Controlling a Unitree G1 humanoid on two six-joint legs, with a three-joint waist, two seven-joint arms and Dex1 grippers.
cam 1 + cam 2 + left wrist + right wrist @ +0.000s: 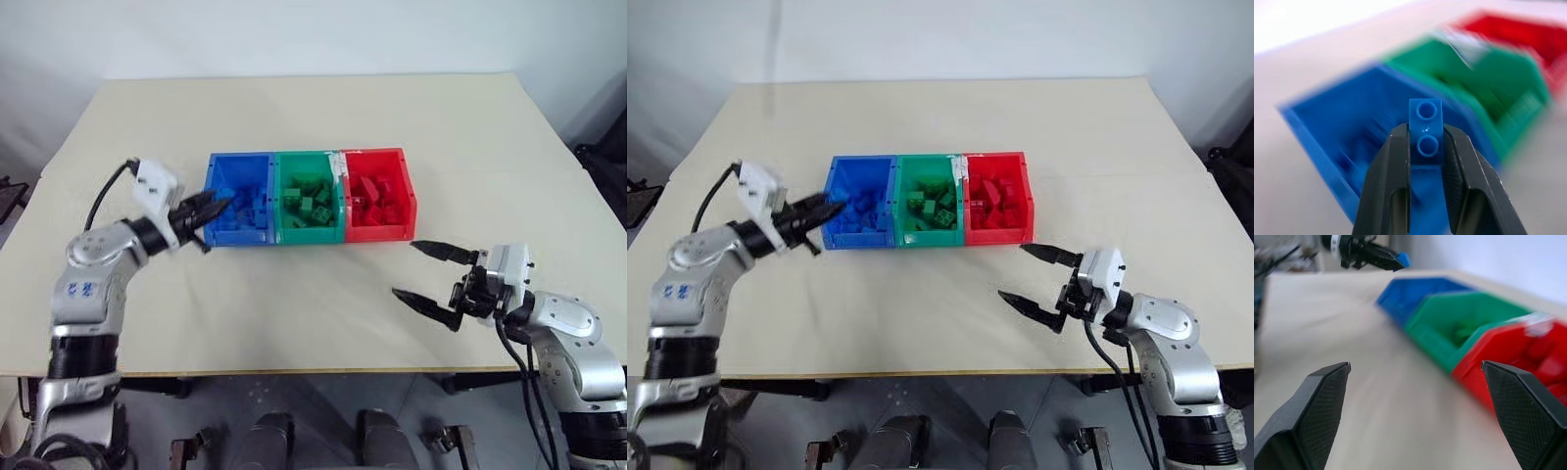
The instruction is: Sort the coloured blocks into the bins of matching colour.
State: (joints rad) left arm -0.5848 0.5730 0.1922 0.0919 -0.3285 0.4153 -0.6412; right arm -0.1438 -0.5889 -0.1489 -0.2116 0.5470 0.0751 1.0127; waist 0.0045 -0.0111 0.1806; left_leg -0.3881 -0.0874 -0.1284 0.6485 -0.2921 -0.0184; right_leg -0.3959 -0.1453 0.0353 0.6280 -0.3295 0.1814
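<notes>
One block in hand: a small blue block (1425, 128) is pinched between the left gripper's (217, 207) two black fingers, its studded face turned toward the wrist camera and about half of it standing proud of the tips.
Block's place: it is held in the air at the near-left corner of the blue bin (221, 174), about level with the rim and already over the cavity.
Bins: blue, green bin (284, 206) and red bin (406, 196) stand joined in a row on the table (294, 294); each already holds bricks of its own colour.
Step in hand: carrying the blue block to its bin, by my reading.
How to do it well: bring the tips well inside the blue walls, away from the shared wall with green, before letting go.
Release: part the fingers low over the pile, so the block does not bounce out.
Risk: the grip is shallow, so a sharp swing could twist the block loose.
Right gripper (431, 275): fingers spread wide and empty, hovering near the table's front edge, well apart from the red bin.
</notes>
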